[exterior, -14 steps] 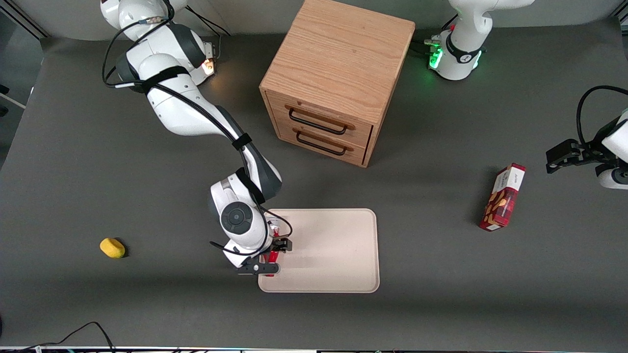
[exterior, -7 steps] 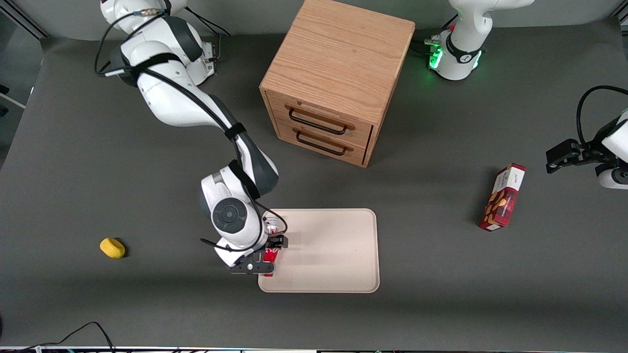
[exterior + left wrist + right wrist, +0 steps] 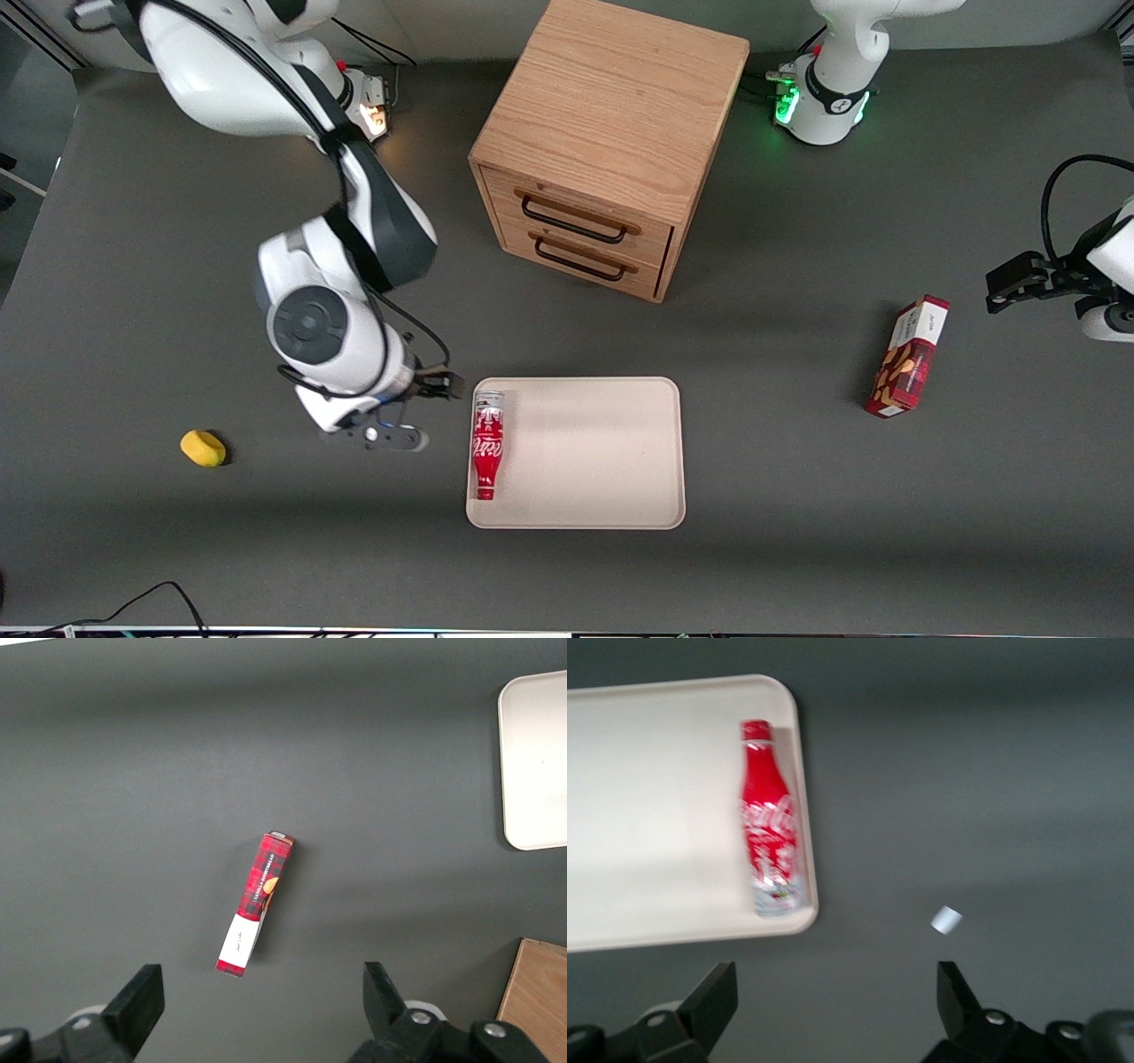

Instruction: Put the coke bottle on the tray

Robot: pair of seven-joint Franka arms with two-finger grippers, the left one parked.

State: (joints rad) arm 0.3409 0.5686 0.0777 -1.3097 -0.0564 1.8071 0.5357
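The coke bottle [image 3: 487, 443] lies on its side on the beige tray [image 3: 594, 452], along the tray's edge toward the working arm's end. Its red cap points toward the front camera and its silver base away from it. My right gripper [image 3: 421, 412] is open and empty. It hangs above the bare table beside the tray, toward the working arm's end, apart from the bottle. In the right wrist view the bottle [image 3: 769, 824] lies just inside the tray's rim [image 3: 799, 771], and the gripper [image 3: 833, 1005] stands wide open over grey table.
A wooden two-drawer cabinet [image 3: 602, 142] stands farther from the front camera than the tray. A red snack box [image 3: 908, 357] lies toward the parked arm's end and also shows in the left wrist view [image 3: 255, 904]. A small yellow object [image 3: 203, 447] lies toward the working arm's end.
My gripper has let go of the bottle, risen and drawn off the tray toward the working arm's end. The bottle now lies free on the tray.
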